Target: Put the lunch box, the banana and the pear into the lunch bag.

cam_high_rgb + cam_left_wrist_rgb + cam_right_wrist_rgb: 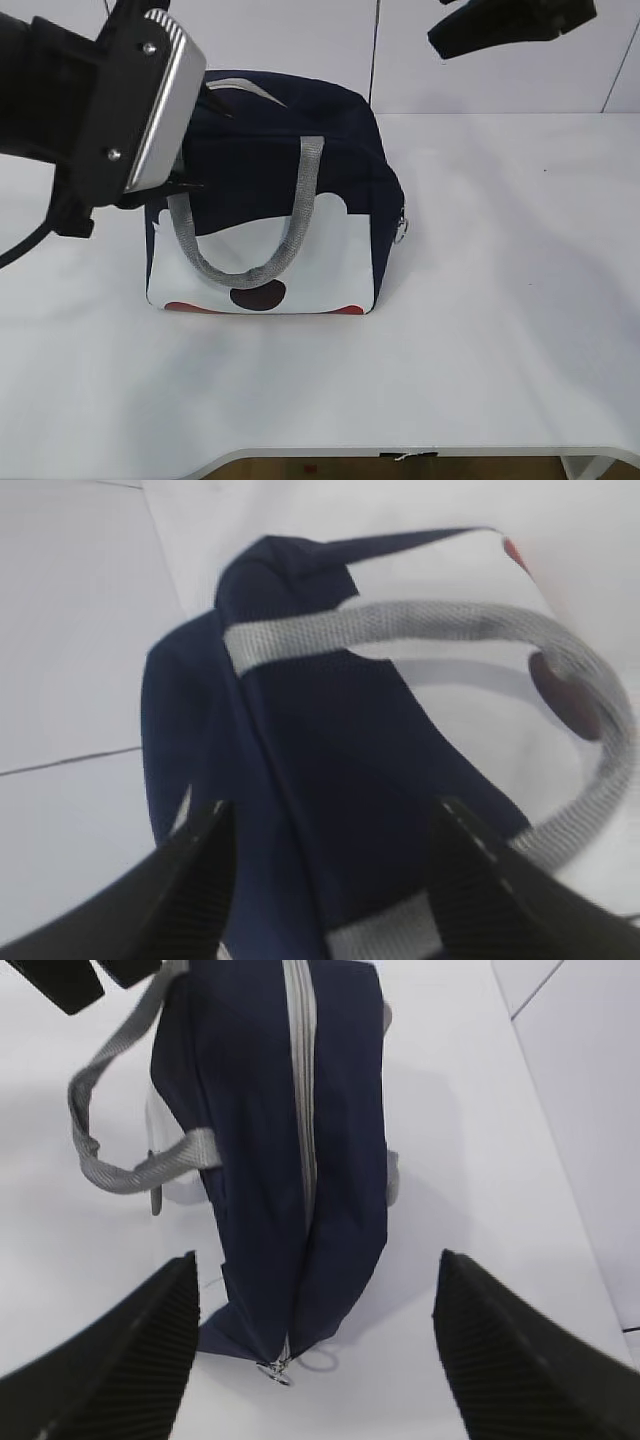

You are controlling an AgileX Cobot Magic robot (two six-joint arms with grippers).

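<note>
The lunch bag [300,170] stands on the white bench [500,300], zipper [300,1070] closed. My left pincer [325,865] hangs spread above its end; my right pincer [315,1345] is spread too.

left gripper [325,865] agape, right gripper [315,1345] (likewise) spread

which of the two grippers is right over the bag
The left gripper: its open fingers straddle the lunch bag. The right gripper hangs higher, farther off.
</note>
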